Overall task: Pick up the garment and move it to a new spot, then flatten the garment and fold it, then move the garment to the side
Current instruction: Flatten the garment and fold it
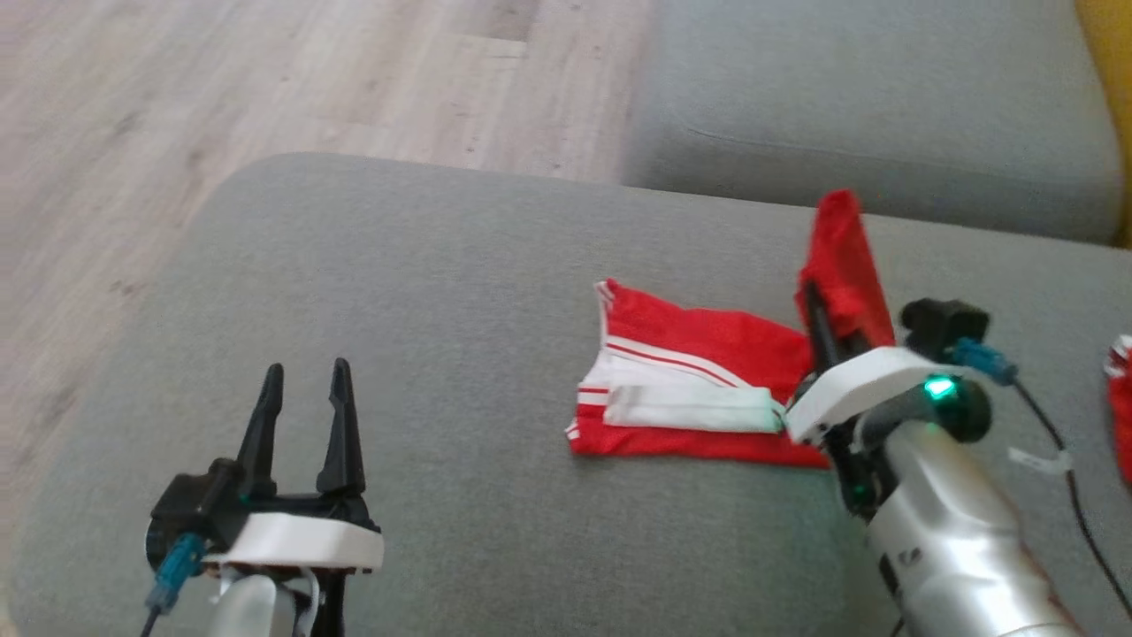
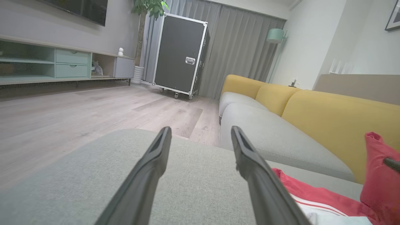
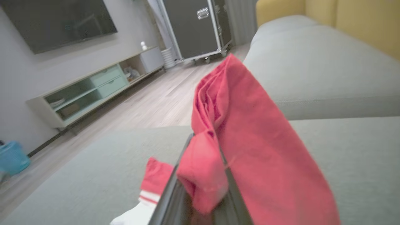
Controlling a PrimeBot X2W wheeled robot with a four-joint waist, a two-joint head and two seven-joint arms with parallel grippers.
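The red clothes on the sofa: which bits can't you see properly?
- Head view: the red garment's right end is hidden behind the right hand and its white wrist.
- Right wrist view: the lifted red flap covers that hand's fingertips.
- Head view, right edge: a second red piece is cut off; I can't tell what it is.
- Left wrist view: the left hand's finger and the bottom edge cut off most of the garment.

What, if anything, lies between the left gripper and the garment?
Nothing visible does. Only bare grey cushion separates the open left gripper from the garment. The right gripper is shut on a raised flap at the garment's right end.
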